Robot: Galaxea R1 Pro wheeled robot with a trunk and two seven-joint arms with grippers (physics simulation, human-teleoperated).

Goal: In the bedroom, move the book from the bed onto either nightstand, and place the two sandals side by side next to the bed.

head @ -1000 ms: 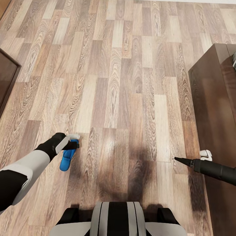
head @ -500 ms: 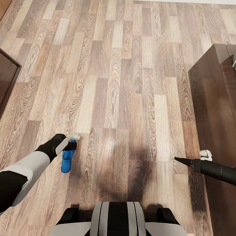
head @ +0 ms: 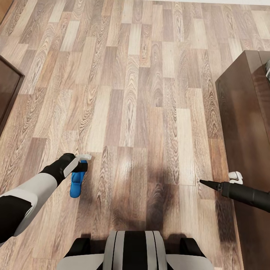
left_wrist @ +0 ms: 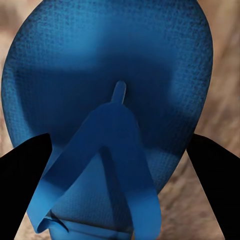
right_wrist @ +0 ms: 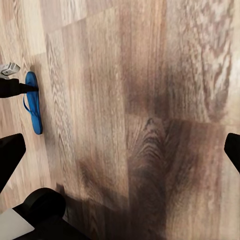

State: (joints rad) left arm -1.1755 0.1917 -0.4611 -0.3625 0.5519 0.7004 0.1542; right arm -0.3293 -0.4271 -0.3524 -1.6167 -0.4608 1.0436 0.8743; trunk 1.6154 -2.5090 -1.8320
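One bright blue sandal (head: 76, 183) lies on the wood-plank floor at the lower left of the head view. My left gripper (head: 83, 162) is right over its toe end. In the left wrist view the sandal (left_wrist: 107, 65) and its strap are very close, and the two black fingers (left_wrist: 22, 175) stand apart on either side, so the left gripper is open. My right gripper (head: 217, 179) hangs open over bare floor at the right. From the right wrist the sandal (right_wrist: 33, 102) looks thin and edge-on, with the left gripper at its end. The book is out of view.
A long dark brown glossy wooden piece (head: 243, 131) runs along the right side, with a pale grey edge at its far end. Another dark brown piece (head: 8, 88) sits at the left edge. Plank floor (head: 142, 93) stretches ahead between them. My base (head: 131, 251) shows at the bottom.
The sandal has shifted slightly down and straightened under my left gripper, then stayed still. The right arm has not moved.
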